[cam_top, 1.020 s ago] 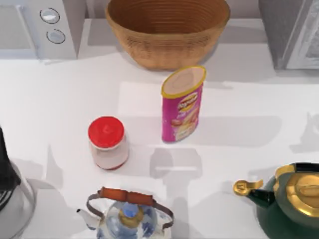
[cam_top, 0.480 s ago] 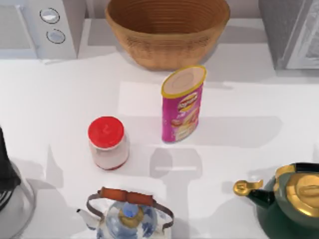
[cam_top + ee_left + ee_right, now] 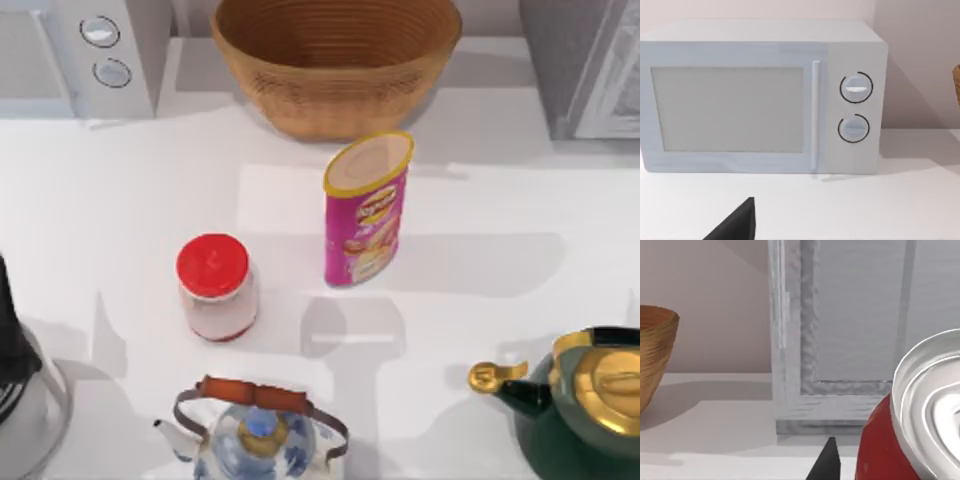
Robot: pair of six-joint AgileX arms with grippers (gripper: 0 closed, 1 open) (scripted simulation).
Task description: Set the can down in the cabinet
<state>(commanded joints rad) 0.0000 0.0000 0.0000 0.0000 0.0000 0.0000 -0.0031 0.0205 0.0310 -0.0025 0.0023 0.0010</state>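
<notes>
The red can (image 3: 880, 445) with its ridged silver top sits close against the right wrist camera, seemingly held, though the right gripper's grip cannot be told; the pale grey cabinet (image 3: 840, 340) stands just beyond it at the far right, its door frame facing the can; bare white table (image 3: 500, 200) lies open before it; a woven basket (image 3: 335, 60) sits far centre; the top view matches the earlier ones.

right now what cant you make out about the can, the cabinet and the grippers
- Can: right wrist view, cut off by the picture's edge; the label and what holds it are hidden.
- Cabinet: right wrist view, front panel visible; open or closed, and its inside, cannot be told.
- Right gripper: one dark fingertip at the edge.
- Left gripper: one dark fingertip before the microwave.
</notes>
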